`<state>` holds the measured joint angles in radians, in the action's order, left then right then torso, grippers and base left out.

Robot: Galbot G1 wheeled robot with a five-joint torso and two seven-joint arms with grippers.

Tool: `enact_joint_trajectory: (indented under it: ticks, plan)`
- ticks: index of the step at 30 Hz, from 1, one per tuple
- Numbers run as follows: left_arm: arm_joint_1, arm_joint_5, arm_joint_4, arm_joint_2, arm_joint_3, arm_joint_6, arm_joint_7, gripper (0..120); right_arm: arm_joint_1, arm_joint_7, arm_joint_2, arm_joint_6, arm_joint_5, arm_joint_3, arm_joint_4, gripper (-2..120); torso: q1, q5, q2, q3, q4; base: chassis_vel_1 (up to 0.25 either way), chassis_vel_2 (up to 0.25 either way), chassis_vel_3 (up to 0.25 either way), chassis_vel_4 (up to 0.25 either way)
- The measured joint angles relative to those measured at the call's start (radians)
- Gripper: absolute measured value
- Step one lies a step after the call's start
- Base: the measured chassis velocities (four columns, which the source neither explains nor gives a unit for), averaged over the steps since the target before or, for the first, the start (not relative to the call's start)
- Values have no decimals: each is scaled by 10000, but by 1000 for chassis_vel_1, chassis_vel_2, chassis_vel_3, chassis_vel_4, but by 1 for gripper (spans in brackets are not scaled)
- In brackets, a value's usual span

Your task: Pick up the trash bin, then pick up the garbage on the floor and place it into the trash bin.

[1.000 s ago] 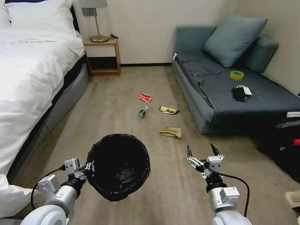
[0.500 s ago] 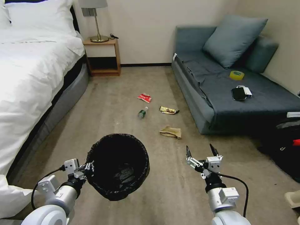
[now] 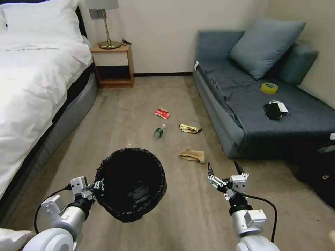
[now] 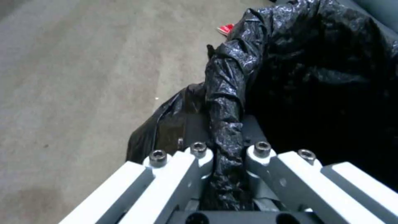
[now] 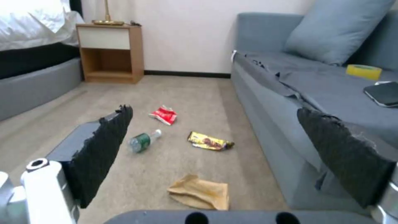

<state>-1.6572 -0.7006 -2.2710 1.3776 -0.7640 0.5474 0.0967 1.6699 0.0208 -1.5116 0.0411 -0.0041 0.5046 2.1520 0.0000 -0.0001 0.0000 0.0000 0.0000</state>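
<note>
In the head view, the left gripper (image 3: 98,185) sits at the lower left of the frame, pinching the rim of the trash bin (image 3: 131,183), which hangs clear of the carpet (image 3: 115,115) with its black-lined mouth facing up. At the lower right, the right gripper (image 3: 225,170) has its fingers spread wide and holds nothing. The garbage lies on the carpet in the middle of the frame: a crumpled brown paper bag (image 3: 192,154) nearest the right gripper, above it a gold-brown snack wrapper (image 3: 189,128), a small bottle (image 3: 159,131) with a green label to the wrapper's left, and a red-and-white packet (image 3: 161,113) highest of the four. A grey sofa (image 3: 223,118) runs along the right side, a bed (image 3: 31,87) along the left.

In the left wrist view, the left gripper (image 4: 226,155) has its fingers pressed onto a fold of the black bag at the bin's rim (image 4: 226,102); the bin fills the right half of the frame.

In the right wrist view, the spread fingers (image 5: 105,146) of the right gripper (image 5: 226,158) frame the floor. Between them lie the paper bag (image 5: 201,192) at lower centre, the wrapper (image 5: 208,141), the bottle (image 5: 144,141) and the packet (image 5: 164,114).
</note>
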Motion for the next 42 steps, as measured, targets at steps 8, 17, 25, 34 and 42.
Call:
enact_joint_trajectory:
  ticks: [8,17,25,34,42]
  plan:
    - [7,-6,50,2,-54,-20,-35,4,-12,-5,-1,8,21,3,-35,100,0,0,1,0,0,-123,111,123,-119]
    - [27,-70,64,-7,-157,-30,-57,4,-91,-6,22,8,57,4,-71,100,0,2,0,0,0,-161,162,161,-169]
    - [17,-82,61,24,-168,-60,-66,4,-118,-6,27,7,75,-15,-116,100,-1,1,0,0,0,-164,154,165,-170]
    - [15,-86,59,39,-195,-71,-67,4,-135,-4,30,8,70,-37,-184,100,-1,1,0,0,0,-172,165,159,-168]
    - [65,-138,67,36,-221,-81,-69,4,-234,-35,64,70,46,-105,-356,100,0,1,0,0,0,-184,177,172,-183]
